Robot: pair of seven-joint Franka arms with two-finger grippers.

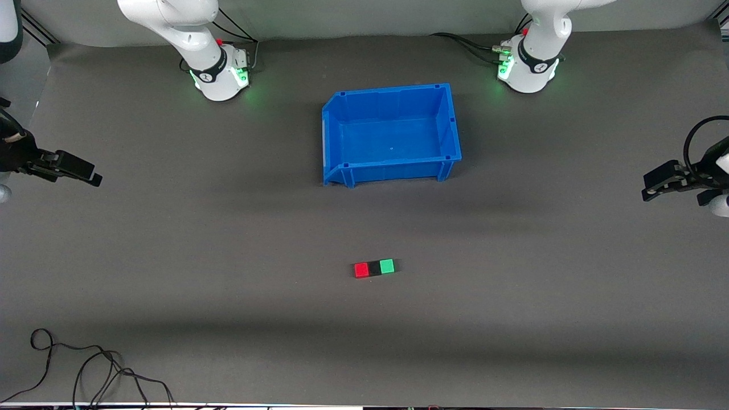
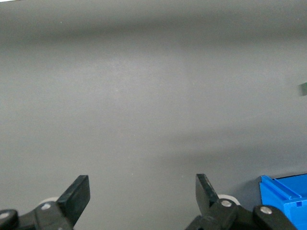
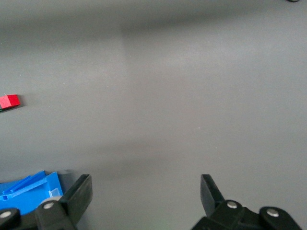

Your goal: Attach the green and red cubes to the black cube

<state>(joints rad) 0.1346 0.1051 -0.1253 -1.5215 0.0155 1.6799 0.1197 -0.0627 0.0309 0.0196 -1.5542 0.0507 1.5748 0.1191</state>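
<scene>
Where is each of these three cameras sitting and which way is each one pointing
Front view: high across the table, facing both arm bases; shows the blue plastic bin, the small red cube, matte black cube and green cube in a touching row nearer the camera, the left gripper and right gripper.
Left wrist view: on the left wrist, looking over bare grey mat; open left gripper, bin corner.
Right wrist view: on the right wrist; open right gripper, bin, red cube.
Shared: all three show the bin.
</scene>
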